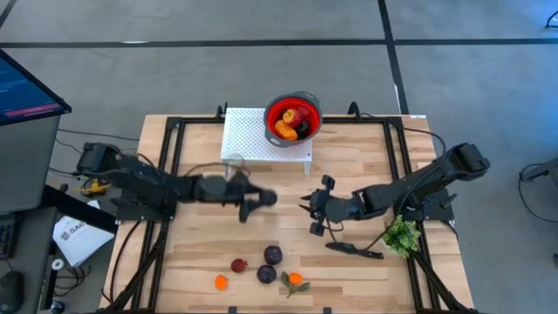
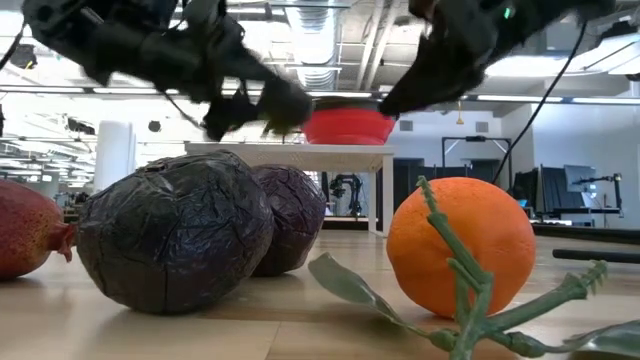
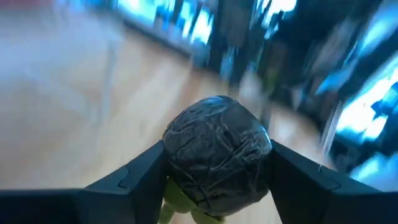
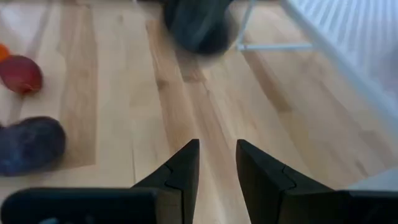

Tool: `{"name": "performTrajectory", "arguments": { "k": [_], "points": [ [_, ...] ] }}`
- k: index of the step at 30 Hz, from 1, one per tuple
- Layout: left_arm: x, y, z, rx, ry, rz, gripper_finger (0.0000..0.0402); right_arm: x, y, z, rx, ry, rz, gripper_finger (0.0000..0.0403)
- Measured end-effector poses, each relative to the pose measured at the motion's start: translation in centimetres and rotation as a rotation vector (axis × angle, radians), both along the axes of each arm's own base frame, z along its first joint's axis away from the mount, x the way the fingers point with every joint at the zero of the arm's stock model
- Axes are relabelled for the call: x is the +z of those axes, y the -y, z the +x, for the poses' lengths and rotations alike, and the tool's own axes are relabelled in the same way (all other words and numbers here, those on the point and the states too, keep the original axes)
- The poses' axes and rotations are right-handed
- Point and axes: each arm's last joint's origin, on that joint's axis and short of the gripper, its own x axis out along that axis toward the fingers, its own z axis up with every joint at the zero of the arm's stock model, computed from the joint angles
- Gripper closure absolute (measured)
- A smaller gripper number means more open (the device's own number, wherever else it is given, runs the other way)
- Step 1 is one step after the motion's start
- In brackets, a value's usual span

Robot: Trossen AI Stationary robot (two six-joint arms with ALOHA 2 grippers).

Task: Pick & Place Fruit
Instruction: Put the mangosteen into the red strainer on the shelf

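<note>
Five fruits (image 1: 272,255) beside black knife (image 1: 353,249)

left wrist: room blurred | low: red fruit (image 2: 25,238) cut off

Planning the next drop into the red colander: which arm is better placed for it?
Left. The left gripper already holds a dark purple fruit near the red colander; the right gripper holds nothing.

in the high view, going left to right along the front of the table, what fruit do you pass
small orange fruit → red fruit → dark purple fruit → orange with green leaves
</note>
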Motion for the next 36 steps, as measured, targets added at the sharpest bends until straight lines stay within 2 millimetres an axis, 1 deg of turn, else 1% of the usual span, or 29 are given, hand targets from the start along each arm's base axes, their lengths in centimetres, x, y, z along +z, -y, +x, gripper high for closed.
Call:
{"name": "performTrajectory", "arguments": {
  "k": [3,5,7,10,13,15,17,23,28,33,36],
  "points": [
    [2.7,-1.8,-0.2,-0.001,0.211,-0.018,0.0176,-1.9,-0.2,1.1,-0.010,0.103,0.033,0.0287],
    [4.1,-2.2,-0.3,-0.038,0.352,-0.017,0.0175,-2.8,-0.3,2.1,-0.005,0.203,0.043,0.0266],
    [5.2,-2.3,-0.5,-0.078,0.475,-0.009,0.0172,-3.1,-0.2,3.3,0.003,0.319,0.040,0.0237],
    [6.0,-2.0,-0.6,-0.094,0.577,0.019,0.0170,-2.8,0.2,4.6,0.008,0.524,0.029,0.0184],
    [6.3,-1.6,-0.7,-0.110,0.640,0.037,0.0171,-2.4,1.0,5.2,-0.005,0.689,-0.015,0.0138],
    [6.4,-1.3,-0.7,-0.120,0.667,0.036,0.0171,-1.8,1.5,5.4,-0.018,0.790,-0.055,0.0117],
    [6.5,-1.1,-0.7,-0.113,0.684,0.030,0.0168,-1.0,1.7,5.4,-0.023,0.853,-0.125,0.0104],
    [7.2,-1.0,-0.5,-0.107,0.714,0.014,0.0165,2.0,1.7,7.0,-0.015,0.896,-0.360,0.0092],
    [7.7,-1.0,-0.3,-0.108,0.733,0.006,0.0162,4.1,1.8,8.4,-0.051,0.886,-0.448,0.0092],
    [7.8,-1.1,-0.3,-0.101,0.738,0.002,0.0160,5.4,2.0,9.6,-0.046,0.828,-0.539,0.0102],
    [7.8,-1.0,-0.3,-0.110,0.737,-0.005,0.0159,5.8,1.8,10.0,-0.035,0.789,-0.598,0.0118]
  ]
}}
